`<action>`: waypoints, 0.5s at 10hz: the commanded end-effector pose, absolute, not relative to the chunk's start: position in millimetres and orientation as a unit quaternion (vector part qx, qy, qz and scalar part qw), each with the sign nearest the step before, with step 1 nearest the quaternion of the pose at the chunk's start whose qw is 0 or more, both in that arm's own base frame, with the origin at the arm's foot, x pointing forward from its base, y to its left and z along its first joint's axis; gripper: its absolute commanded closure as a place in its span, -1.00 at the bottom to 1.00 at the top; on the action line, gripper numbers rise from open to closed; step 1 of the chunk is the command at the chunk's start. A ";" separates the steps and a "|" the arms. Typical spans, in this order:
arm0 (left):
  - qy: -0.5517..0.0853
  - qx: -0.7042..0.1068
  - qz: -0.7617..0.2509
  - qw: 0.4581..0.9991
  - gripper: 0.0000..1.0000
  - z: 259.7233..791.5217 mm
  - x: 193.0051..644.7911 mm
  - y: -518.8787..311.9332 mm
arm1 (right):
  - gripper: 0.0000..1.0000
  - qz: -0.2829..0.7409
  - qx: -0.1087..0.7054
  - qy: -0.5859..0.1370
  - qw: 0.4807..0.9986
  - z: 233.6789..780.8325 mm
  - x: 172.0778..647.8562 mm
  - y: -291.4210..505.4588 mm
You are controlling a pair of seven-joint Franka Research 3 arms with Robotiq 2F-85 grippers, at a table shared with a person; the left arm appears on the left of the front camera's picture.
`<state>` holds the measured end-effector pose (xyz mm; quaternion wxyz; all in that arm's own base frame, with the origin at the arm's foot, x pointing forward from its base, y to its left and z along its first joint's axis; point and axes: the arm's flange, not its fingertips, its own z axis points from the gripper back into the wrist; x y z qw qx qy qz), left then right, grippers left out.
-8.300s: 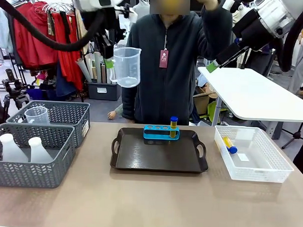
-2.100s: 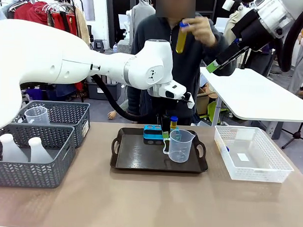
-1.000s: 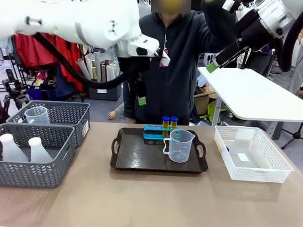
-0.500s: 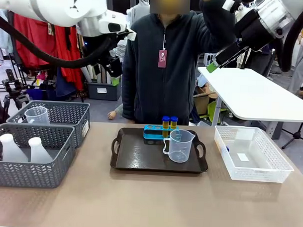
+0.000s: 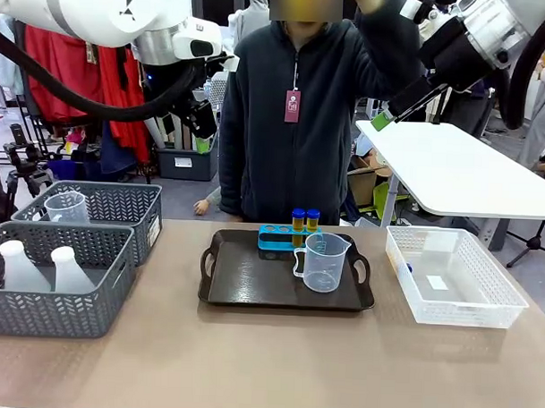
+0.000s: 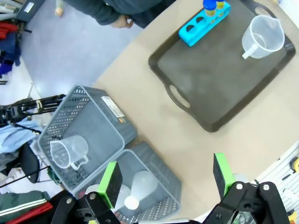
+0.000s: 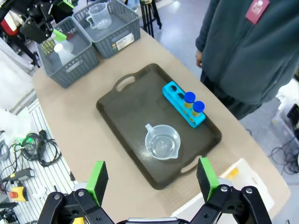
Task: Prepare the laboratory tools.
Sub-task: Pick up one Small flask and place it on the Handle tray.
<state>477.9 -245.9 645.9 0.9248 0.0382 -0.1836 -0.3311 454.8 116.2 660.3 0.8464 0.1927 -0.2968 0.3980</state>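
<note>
A clear beaker [image 5: 324, 262] is standing upright on the tray [image 5: 252, 286], just in front of the blue rack [image 5: 276, 238]. Two yellow blue-capped test tubes [image 5: 298, 220] are standing in this rack. Two white flasks [image 5: 70, 270] are sitting in a grey basket [image 5: 63, 315].

Blue rack [image 5: 276, 238], yellow blue-capped tubes [image 5: 299, 222], clear beaker [image 5: 322, 265], dark brown tray [image 5: 252, 280], grey mesh baskets [image 5: 54, 295]

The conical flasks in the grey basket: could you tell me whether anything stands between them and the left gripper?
Nothing visible does. The open left gripper hangs high above the grey basket, and the conical flasks stand uncovered inside it, with clear air between.
</note>
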 end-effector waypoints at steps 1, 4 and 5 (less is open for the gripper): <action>-0.184 0.039 -0.331 0.925 -1.00 646.1 477.2 -245.4 | -1.00 0.398 0.196 -0.300 0.844 661.3 454.8 115.4; -0.155 0.095 -0.272 0.945 -1.00 636.8 446.5 -219.2 | -1.00 0.398 0.196 -0.300 0.844 661.3 454.8 115.4; -0.157 0.100 -0.248 0.951 -1.00 631.7 438.5 -204.5 | -1.00 0.398 0.196 -0.300 0.844 661.3 454.8 115.4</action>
